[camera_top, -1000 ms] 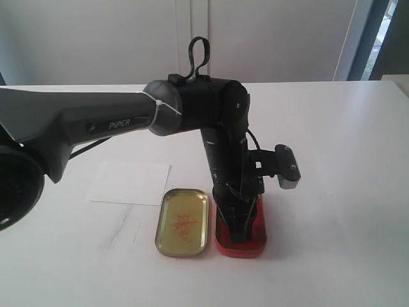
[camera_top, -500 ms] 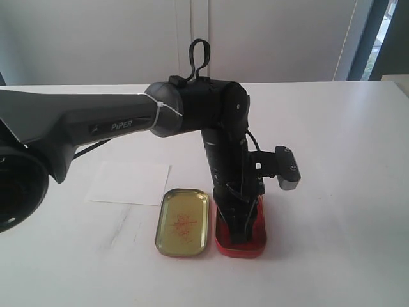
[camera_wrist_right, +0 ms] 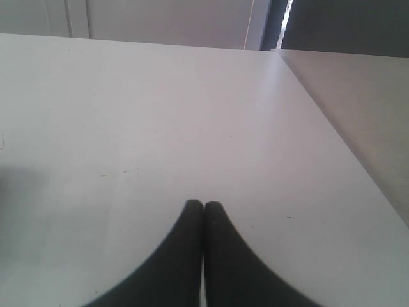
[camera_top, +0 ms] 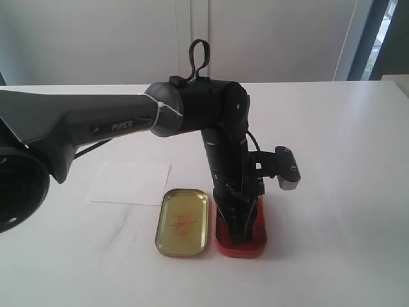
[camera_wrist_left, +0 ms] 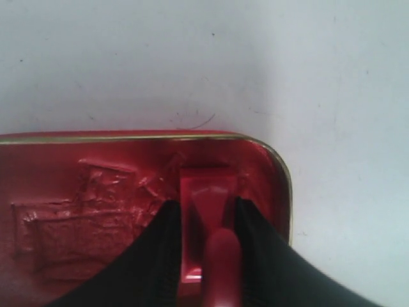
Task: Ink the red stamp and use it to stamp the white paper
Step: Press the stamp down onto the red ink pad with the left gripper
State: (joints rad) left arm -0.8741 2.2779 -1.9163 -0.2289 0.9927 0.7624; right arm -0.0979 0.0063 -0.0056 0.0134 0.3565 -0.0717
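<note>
My left gripper [camera_top: 238, 231] points straight down into the red ink-pad tin [camera_top: 254, 246] and is shut on the red stamp [camera_wrist_left: 208, 211]. In the left wrist view the stamp's square base rests on the red ink pad [camera_wrist_left: 96, 211] near one end of the tin, its round handle held between the two black fingers [camera_wrist_left: 160, 256]. The white paper [camera_top: 130, 183] lies flat on the table to the left of the tins. My right gripper [camera_wrist_right: 203, 206] is shut on nothing, well above bare white table; it does not show in the exterior view.
The gold tin lid [camera_top: 183, 222] lies open side up right beside the red tin, on its left. The white tabletop [camera_top: 332, 192] extends to the right. In the right wrist view the table edge [camera_wrist_right: 332, 141] runs past the gripper.
The left arm has hardly moved, at most a slight shift while it holds the stamp in the tin.
</note>
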